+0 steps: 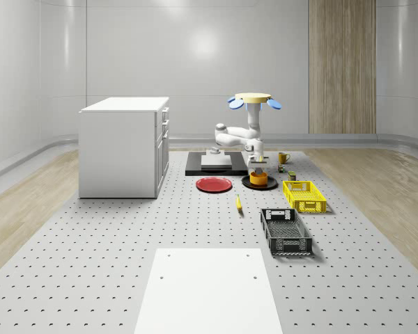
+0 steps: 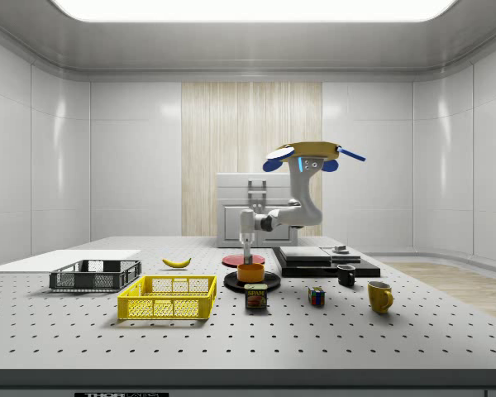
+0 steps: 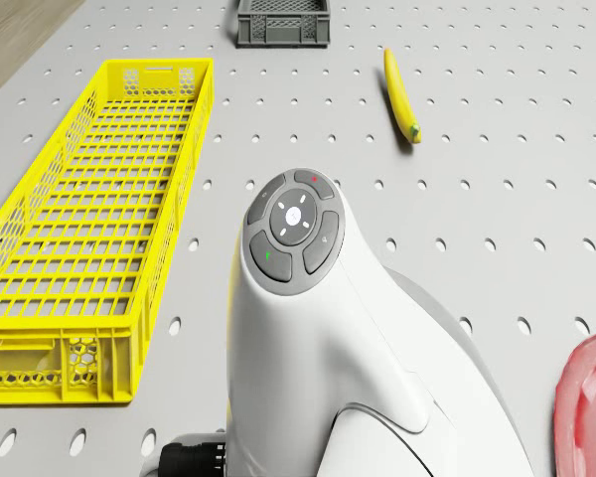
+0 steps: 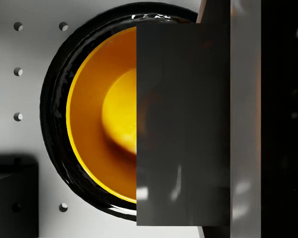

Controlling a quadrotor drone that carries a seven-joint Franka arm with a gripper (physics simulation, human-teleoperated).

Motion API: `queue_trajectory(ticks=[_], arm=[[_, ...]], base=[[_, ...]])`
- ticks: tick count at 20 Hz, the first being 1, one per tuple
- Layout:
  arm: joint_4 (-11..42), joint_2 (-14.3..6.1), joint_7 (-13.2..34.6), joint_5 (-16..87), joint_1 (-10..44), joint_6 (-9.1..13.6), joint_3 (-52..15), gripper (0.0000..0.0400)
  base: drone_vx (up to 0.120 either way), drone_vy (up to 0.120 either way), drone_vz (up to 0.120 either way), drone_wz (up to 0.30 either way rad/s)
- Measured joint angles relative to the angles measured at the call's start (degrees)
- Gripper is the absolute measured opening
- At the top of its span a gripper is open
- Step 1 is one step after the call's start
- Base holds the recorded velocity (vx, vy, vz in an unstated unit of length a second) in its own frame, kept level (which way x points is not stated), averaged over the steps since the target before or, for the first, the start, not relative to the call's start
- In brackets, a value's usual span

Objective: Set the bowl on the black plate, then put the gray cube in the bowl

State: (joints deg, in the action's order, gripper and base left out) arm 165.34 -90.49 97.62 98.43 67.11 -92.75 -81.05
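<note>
I have the drone [image 1: 253, 99] hovering above the far part of the worktop [image 1: 111, 264], over the black slab [image 1: 195, 167] and beside the white cabinet [image 1: 124, 146]. Its arm [image 2: 291, 211] bends down toward the side view's left, and the jaws [image 2: 247, 252] hang directly above the orange bowl [image 2: 250, 272].

The bowl already sits on the black plate [image 2: 234, 282]; in the wrist view I see the bowl's yellow-orange inside [image 4: 102, 116] ringed by the plate's glossy black rim [image 4: 52, 111]. A flat gray block, the gray cube [image 4: 184, 124], lies across that view in front of the bowl, between the jaws and the bowl's opening. The jaws look closed on the gray cube, which is above the bowl and not resting inside it as far as I can tell.

In the whole-scene view a red plate [image 1: 214, 184] lies just beside the black plate on that view's left. A yellow basket [image 1: 304, 195] sits near on the right, with a dark gray basket [image 1: 285, 232] nearer the camera and a banana [image 1: 238, 203] between the plates and the baskets. In the side view a can [image 2: 256, 296], a small multicolored cube [image 2: 316, 296], a black mug [image 2: 345, 275] and a yellow mug [image 2: 379, 296] stand on the worktop near the plate.
</note>
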Motion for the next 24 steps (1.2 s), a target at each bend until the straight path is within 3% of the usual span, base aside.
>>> queue_trajectory(ticks=[20,24], arm=[[-0.3,-0.4,-0.2,12.1,-0.8,-3.5,12.6,0.0250],[-0.3,-0.1,-0.4,13.1,-1.0,-3.5,13.6,0.0345]], base=[[-0.002,0.000,0.000,0.000],[0.000,0.000,0.000,0.000]])
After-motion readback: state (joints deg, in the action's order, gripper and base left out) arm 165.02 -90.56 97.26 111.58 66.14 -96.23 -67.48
